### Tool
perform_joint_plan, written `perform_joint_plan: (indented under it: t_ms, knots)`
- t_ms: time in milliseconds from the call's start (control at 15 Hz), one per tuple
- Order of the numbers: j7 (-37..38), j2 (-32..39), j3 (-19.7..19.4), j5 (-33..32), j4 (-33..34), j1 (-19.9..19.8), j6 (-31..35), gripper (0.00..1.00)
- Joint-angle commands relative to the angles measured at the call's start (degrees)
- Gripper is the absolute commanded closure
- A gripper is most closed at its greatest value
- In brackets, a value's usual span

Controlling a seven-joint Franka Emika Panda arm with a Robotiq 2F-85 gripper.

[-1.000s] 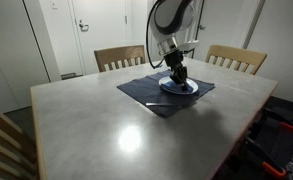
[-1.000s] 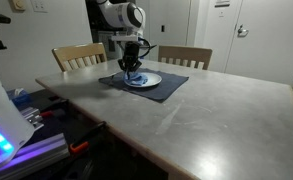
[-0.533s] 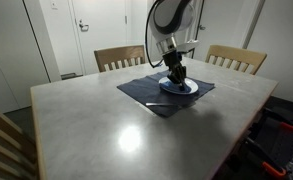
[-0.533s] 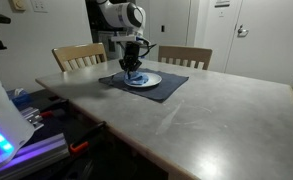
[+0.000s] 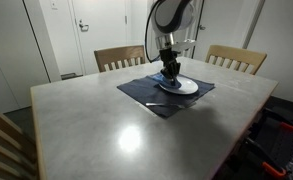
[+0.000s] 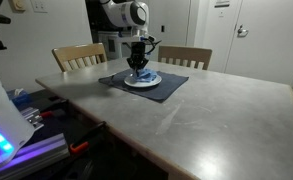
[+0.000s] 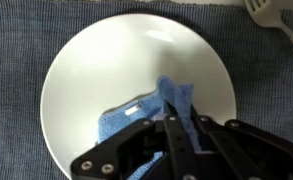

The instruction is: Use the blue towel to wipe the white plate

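Currently wiping, with blue towel (image 7: 136, 112) pinched tight in the fingers (image 7: 169, 135) and resting on white plate (image 7: 96, 70), on dark mat (image 7: 11, 80) near far edge of bench (image 5: 106, 130); next probably calls for sweeping towel across bare plate areas.

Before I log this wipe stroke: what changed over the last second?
The gripper shifted across the white plate, its fingers still pinching the blue towel, which trails on the plate. Plate and dark placemat stayed put.
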Motion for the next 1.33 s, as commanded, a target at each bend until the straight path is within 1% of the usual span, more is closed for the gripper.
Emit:
perform_joint_plan:
  t_ms: [0,267,800,867,1000,1200,1267]
  knots:
    - [0.4,1.8,-0.7,-0.6,2.4,0.3,3.0,0.97]
    - [1.3,1.7,-1.9,-1.2,2.1,0.4,3.2,0.97]
    - [8.0,-1.0,-5.6,-6.2,-2.5,1.2,2.6,0.97]
    - [8.4,-1.3,-5.5,-5.9,-2.7,1.1,1.9,0.97]
    - [6.0,-2.4,-3.7,-3.3,-3.5,-0.1,0.3,0.97]
    - [6.0,-4.3,-3.2,-3.6,-4.5,0.8,-2.7,0.97]
    - [6.1,-4.7,-3.0,-3.9,-4.4,1.0,-4.7,0.97]
